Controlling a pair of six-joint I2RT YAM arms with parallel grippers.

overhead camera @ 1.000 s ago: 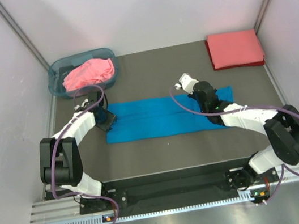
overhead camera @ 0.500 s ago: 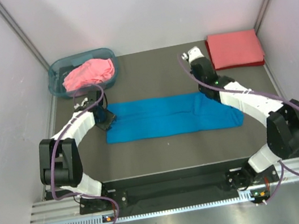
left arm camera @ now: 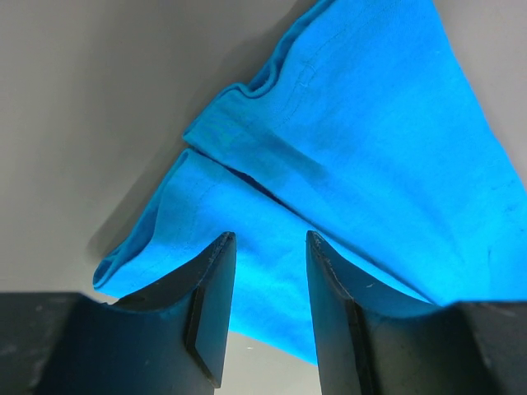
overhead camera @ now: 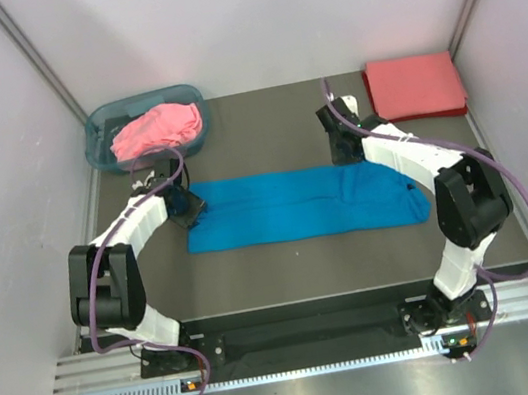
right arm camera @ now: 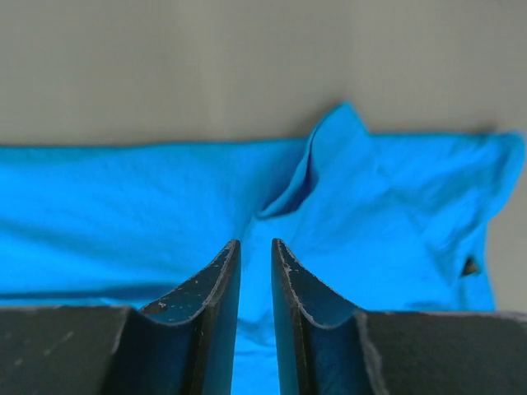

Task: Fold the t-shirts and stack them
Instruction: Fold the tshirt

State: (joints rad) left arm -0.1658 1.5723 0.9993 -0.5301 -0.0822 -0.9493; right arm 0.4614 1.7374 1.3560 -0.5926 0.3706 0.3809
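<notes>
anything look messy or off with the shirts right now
The blue t-shirt is rumpled at its right end, with a raised fold. The pink t-shirt lies crumpled in the basket. The coral-red t-shirt is neatly folded.

The blue t-shirt (overhead camera: 286, 209) is soft matt cloth, the basket (overhead camera: 96, 142) translucent glossy plastic.
</notes>
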